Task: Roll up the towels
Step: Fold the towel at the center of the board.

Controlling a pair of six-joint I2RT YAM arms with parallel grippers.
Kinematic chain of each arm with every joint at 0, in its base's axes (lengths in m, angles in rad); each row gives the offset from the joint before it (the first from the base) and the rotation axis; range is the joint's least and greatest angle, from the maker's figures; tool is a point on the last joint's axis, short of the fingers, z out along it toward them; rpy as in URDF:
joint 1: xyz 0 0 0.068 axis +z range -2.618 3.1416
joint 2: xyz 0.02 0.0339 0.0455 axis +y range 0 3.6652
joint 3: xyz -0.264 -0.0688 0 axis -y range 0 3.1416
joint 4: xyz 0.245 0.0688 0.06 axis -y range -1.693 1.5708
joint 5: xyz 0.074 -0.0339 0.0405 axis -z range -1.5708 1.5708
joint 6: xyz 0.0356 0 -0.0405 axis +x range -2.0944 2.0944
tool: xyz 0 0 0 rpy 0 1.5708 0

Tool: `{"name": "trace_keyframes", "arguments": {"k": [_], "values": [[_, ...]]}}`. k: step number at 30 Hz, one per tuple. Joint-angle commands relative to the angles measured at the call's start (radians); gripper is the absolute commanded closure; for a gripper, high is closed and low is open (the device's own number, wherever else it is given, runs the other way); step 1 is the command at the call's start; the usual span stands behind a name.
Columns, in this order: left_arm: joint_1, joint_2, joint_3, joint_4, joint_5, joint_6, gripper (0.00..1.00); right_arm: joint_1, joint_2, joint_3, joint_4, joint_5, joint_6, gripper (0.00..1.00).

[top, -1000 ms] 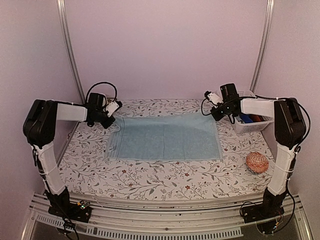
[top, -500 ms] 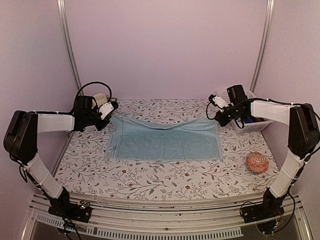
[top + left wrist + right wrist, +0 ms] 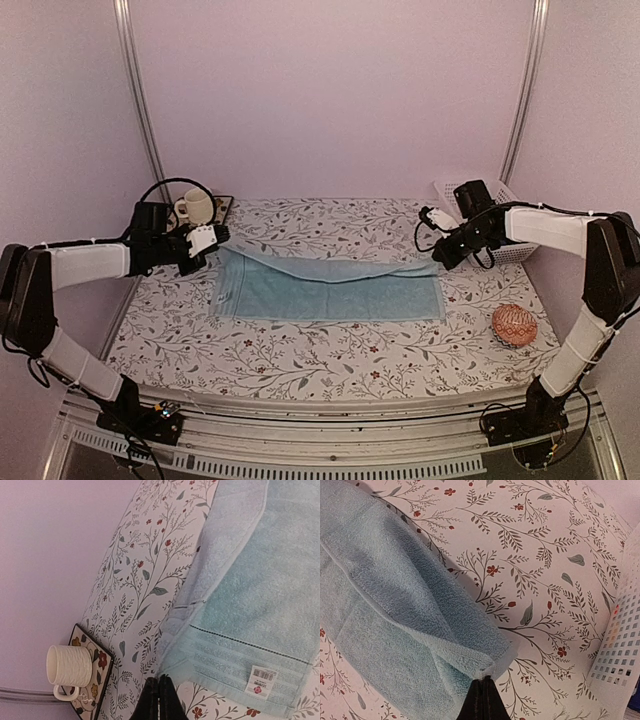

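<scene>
A pale light blue towel [image 3: 330,292] lies spread on the floral table, its far edge lifted and folded toward the near side. My left gripper [image 3: 212,241] is shut on the towel's far left corner, and the black tips [image 3: 160,681] pinch the cloth [image 3: 240,605] well above the table. My right gripper [image 3: 437,256] is shut on the far right corner; in the right wrist view the fingers [image 3: 485,682] nip a bunched fold of towel [image 3: 395,605]. A white tag [image 3: 262,681] shows on the left hem.
A white ribbed cup [image 3: 196,207] stands on a floral tile [image 3: 92,680] at the back left. A white mesh basket [image 3: 520,250] sits at the back right, close to my right gripper. An orange-pink patterned ball [image 3: 514,325] rests near the right front.
Both grippers have pulled the towel's far edge toward the near side, so the towel looks narrower. The left arm swung outward, uncovering the cup.
</scene>
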Motion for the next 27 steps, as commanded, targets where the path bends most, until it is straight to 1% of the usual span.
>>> {"name": "trace_keyframes", "arguments": {"k": [1,6,14,17,22,27], "values": [[0.01,-0.055,-0.036,-0.104,0.098,0.064,1.0,0.013,-0.05,-0.017,-0.051,-0.013,0.022,0.98],[0.01,-0.11,-0.059,-0.202,0.096,0.053,1.0,0.019,-0.096,-0.035,-0.075,-0.041,0.034,0.99],[0.013,-0.248,-0.169,-0.22,0.084,0.06,1.0,0.023,-0.161,-0.119,-0.058,-0.026,0.041,0.99],[0.012,-0.263,-0.179,-0.238,0.097,0.064,1.0,0.032,-0.162,-0.136,-0.065,-0.024,0.044,0.98],[0.011,-0.266,-0.188,-0.266,0.063,0.102,1.0,0.053,-0.175,-0.174,-0.064,0.014,0.055,0.98],[-0.016,-0.258,-0.253,-0.208,0.015,0.132,1.0,0.066,-0.17,-0.197,-0.055,0.016,0.06,0.98]]}}
